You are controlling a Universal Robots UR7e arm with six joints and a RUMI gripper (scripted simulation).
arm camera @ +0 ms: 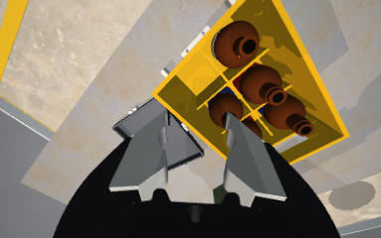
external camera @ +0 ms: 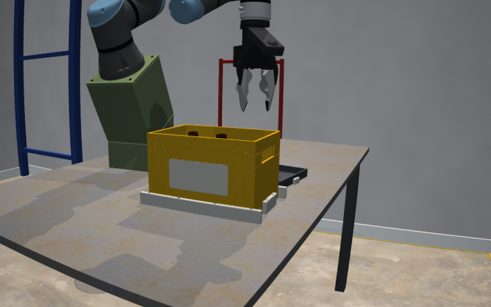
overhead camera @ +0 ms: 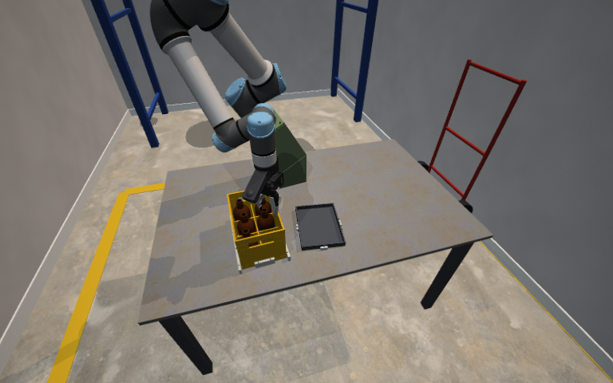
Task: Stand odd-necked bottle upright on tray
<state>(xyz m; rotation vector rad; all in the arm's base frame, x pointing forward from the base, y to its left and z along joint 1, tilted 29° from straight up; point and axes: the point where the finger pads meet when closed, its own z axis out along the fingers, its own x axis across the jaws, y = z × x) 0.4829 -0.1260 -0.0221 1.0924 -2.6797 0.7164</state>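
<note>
A yellow crate point(overhead camera: 258, 230) stands on the table and holds several brown bottles point(overhead camera: 246, 223) upright in its compartments. In the wrist view the bottles point(arm camera: 258, 84) show from above inside the crate point(arm camera: 258, 74). My gripper point(external camera: 254, 106) hangs above the crate's right end, well clear of the bottle tops, and is partly open with nothing between the fingers. The dark tray point(overhead camera: 319, 226) lies flat on the table just right of the crate and is empty. It also shows in the wrist view point(arm camera: 164, 136), behind my left finger.
The green robot base point(overhead camera: 289, 155) stands behind the crate. A grey stop rail point(external camera: 202, 208) lies along the crate's foot. A red frame point(overhead camera: 474, 135) and blue frames point(overhead camera: 357, 53) stand off the table.
</note>
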